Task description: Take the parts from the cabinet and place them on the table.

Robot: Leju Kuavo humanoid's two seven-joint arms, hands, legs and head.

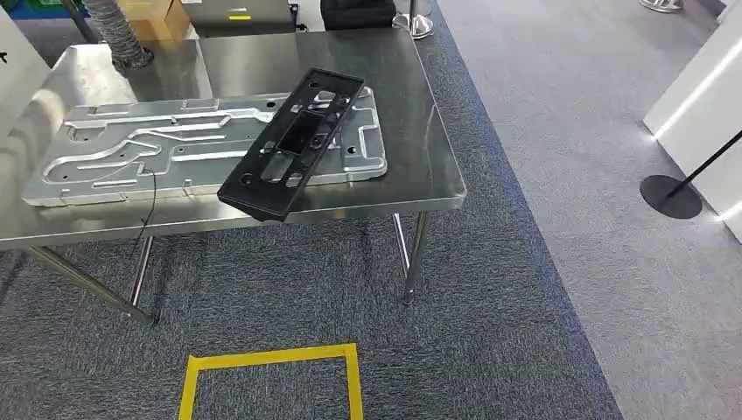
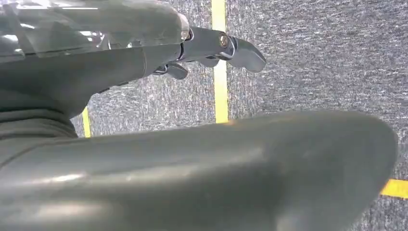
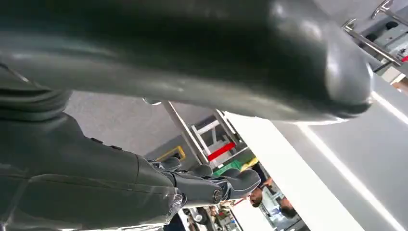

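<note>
Parts for this job already lie on the stainless steel table [image 1: 437, 188]: a long black plastic panel with cut-outs [image 1: 293, 140] rests slantwise across a large flat silver metal plate with pressed channels [image 1: 131, 149], its near end jutting just past the table's front edge; the plate sits flat across most of the tabletop's width, close to the front edge; a yellow tape square [image 1: 271, 359] marks the grey carpet in front of the table. Seen from its wrist, the left hand [image 2: 207, 48] hangs over the carpet and tape with fingers stretched out and apart from the thick thumb, nothing between them; the right hand [image 3: 211, 185] likewise shows extended dark fingers with a gap to the thumb and no object in it, though the blurred thumb crowds the view and I judge this empty rather than see it plainly. As for handling, the black panel looks light and fairly stiff, likely to flex a little along its length, and slick on the metal beneath, so a push could slide it off the edge; the long side rails near the middle, or the rim of a cut-out, offer the surest hold; the silver plate looks heavy, rigid and thin-edged, best lifted with both hands at opposite long edges.
</note>
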